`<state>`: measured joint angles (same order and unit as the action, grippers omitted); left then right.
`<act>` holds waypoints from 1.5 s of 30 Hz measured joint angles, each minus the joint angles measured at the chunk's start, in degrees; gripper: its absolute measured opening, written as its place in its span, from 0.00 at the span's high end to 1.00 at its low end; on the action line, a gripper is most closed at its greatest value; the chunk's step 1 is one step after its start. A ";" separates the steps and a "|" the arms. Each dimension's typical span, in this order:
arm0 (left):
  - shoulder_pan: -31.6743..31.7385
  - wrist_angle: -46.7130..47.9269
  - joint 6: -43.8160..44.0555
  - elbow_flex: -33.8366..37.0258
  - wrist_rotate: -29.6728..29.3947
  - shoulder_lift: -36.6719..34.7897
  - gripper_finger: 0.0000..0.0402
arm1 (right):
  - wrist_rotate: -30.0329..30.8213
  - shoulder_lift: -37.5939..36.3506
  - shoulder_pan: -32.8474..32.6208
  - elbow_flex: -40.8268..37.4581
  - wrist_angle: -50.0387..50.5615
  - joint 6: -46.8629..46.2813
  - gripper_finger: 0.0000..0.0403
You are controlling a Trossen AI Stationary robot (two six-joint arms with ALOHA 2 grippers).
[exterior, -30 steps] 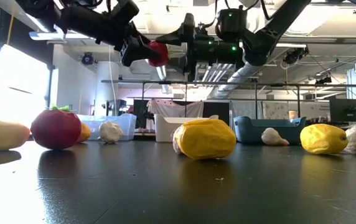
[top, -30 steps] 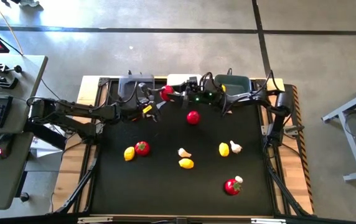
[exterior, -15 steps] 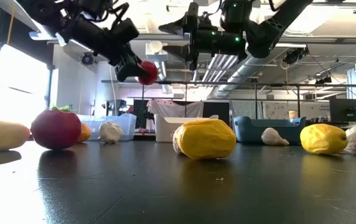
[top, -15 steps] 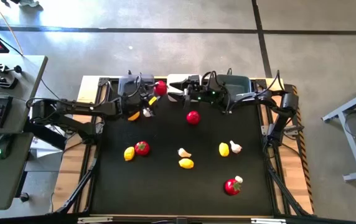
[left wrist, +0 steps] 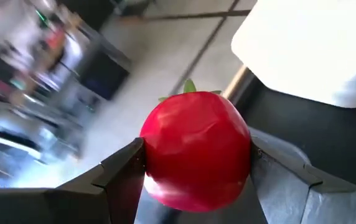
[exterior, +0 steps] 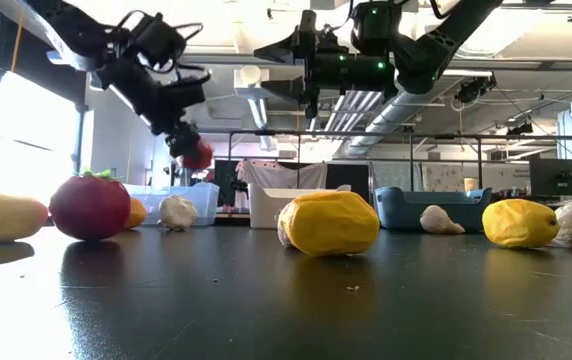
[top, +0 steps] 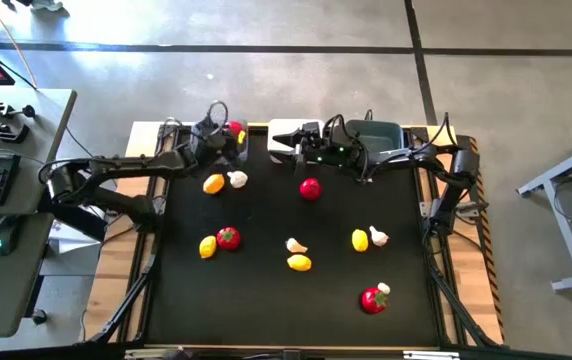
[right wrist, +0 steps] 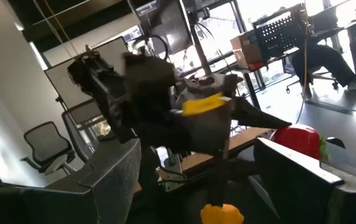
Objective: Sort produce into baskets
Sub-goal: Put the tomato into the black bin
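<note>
Above the table, high view: left gripper (top: 228, 136) at 11 o'clock over the grey basket (top: 209, 134), pinching a tomato (top: 234, 128); right gripper (top: 288, 142) at 12 o'clock over the white basket (top: 282, 128), fingers spread, empty.
Low view: tomato (exterior: 196, 154) hangs clear of the tabletop; teal basket (exterior: 431, 207) at 3 o'clock.
Left wrist view: both fingers (left wrist: 123, 171) press the tomato (left wrist: 195, 151).
Right wrist view: spread fingers (right wrist: 106, 170), left arm beyond.

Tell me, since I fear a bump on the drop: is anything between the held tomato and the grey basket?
Nothing visible is. The left gripper holds the tomato in the air at the table's back edge, near the grey basket. The right gripper waits open farther right, by the white basket, off that path.
</note>
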<state>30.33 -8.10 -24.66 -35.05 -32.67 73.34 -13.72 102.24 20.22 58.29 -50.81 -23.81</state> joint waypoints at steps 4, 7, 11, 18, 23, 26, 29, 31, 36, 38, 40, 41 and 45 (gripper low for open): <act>7.67 2.80 7.63 0.00 13.41 0.00 0.40 | 0.03 0.02 0.00 -0.05 0.39 0.55 0.25; 12.59 2.75 11.13 0.00 21.62 0.00 0.40 | 0.07 0.04 0.00 -0.07 0.44 0.78 0.25; 17.24 7.27 11.45 -2.02 26.97 0.04 0.40 | 0.09 0.05 0.03 -0.07 0.43 0.96 0.25; 20.18 22.15 11.11 -13.14 30.50 5.51 0.40 | 0.14 0.09 0.03 -0.07 0.43 2.30 0.25; 20.56 34.86 9.59 -22.09 30.68 12.85 0.40 | 0.12 0.09 0.03 -0.07 0.42 2.48 0.25; 20.54 39.34 9.55 -26.29 30.67 16.52 0.40 | 0.11 0.09 0.03 -0.07 0.44 3.33 0.25; 20.47 42.87 9.54 -28.99 30.63 19.53 0.40 | 0.11 0.09 0.03 -0.07 0.46 3.33 0.25; 20.48 42.89 9.48 -29.54 30.58 21.19 0.40 | 0.11 0.09 0.03 -0.07 0.48 3.36 0.25; 20.48 42.83 7.63 -29.86 30.55 24.75 0.40 | 0.09 0.09 -0.08 -0.07 0.94 3.64 0.25; 20.48 42.51 7.56 -29.86 30.52 25.64 0.40 | 0.09 0.09 -0.13 -0.07 1.22 4.48 0.25; 20.48 41.90 7.54 -29.94 30.50 26.07 0.40 | 0.09 0.10 -0.13 -0.07 1.47 4.81 0.25; 20.48 41.62 7.54 -29.94 30.50 26.17 0.40 | 0.08 0.11 -0.13 -0.07 1.57 4.83 0.25; 20.22 40.86 7.54 -29.92 30.45 25.84 0.40 | 0.09 0.11 -0.13 -0.07 2.00 4.85 0.25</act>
<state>50.55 32.75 -17.13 -64.97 -2.22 99.18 -13.63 102.35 20.10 58.22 -48.81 -18.96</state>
